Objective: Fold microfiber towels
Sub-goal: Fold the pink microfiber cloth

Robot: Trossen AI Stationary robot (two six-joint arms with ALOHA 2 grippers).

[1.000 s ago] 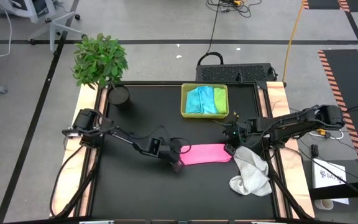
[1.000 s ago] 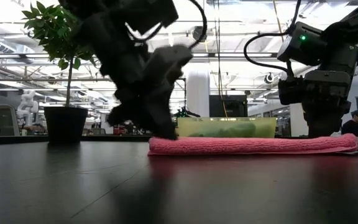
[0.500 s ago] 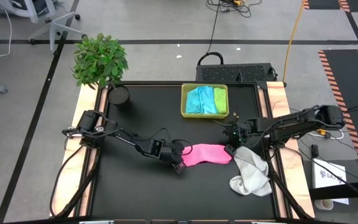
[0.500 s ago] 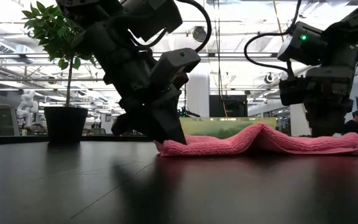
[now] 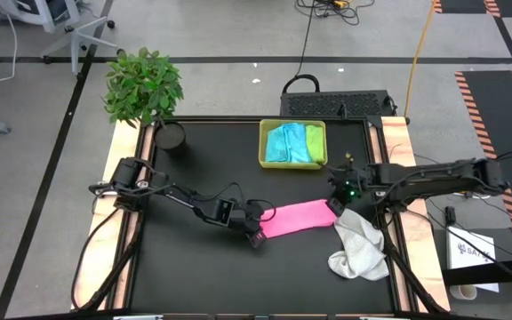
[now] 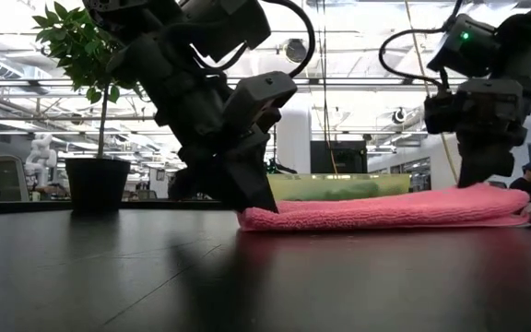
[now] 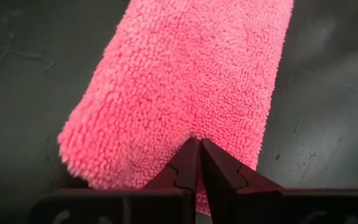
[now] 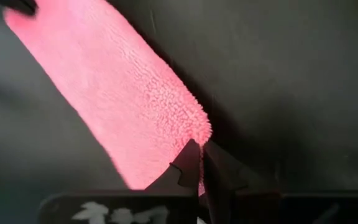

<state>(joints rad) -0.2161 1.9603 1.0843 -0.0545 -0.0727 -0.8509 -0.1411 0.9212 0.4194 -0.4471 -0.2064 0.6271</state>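
A pink towel (image 5: pixel 296 217) lies as a long folded strip across the black table, between my two grippers. My left gripper (image 5: pixel 254 235) is shut on its left end, and my right gripper (image 5: pixel 334 206) is shut on its right end. Beside the right gripper, a crumpled white towel (image 5: pixel 359 245) lies at the table's right edge. A light blue towel (image 5: pixel 284 142) and a lime green towel (image 5: pixel 314 142) lie folded in the yellow-green tray (image 5: pixel 293 164) at the back. My left gripper pinches the pink towel's left end (image 7: pixel 194 127) between its two shut fingers. It slants down from the table's left side and lies along the strip. That end rests on the table (image 6: pixel 256 218). My right gripper pinches the towel's right end near a corner (image 8: pixel 197 134), slanting down from the table's right side. That end (image 6: pixel 491 192) is raised a little off the table, and the strip runs straight down to the left gripper.
A potted plant (image 5: pixel 145 84) and its dark pot (image 5: pixel 171 137) stand at the back left corner. Wooden rails run along the table's left (image 5: pixel 105 258) and right (image 5: pixel 398 133) edges. Bare black tabletop lies in front of the pink towel.
My right gripper has gone up and toward the table's right edge with the towel's right end. Half a second ago the strip was bunched into a hump in its middle. It is now drawn out straight, its right end lifted and its left end still.
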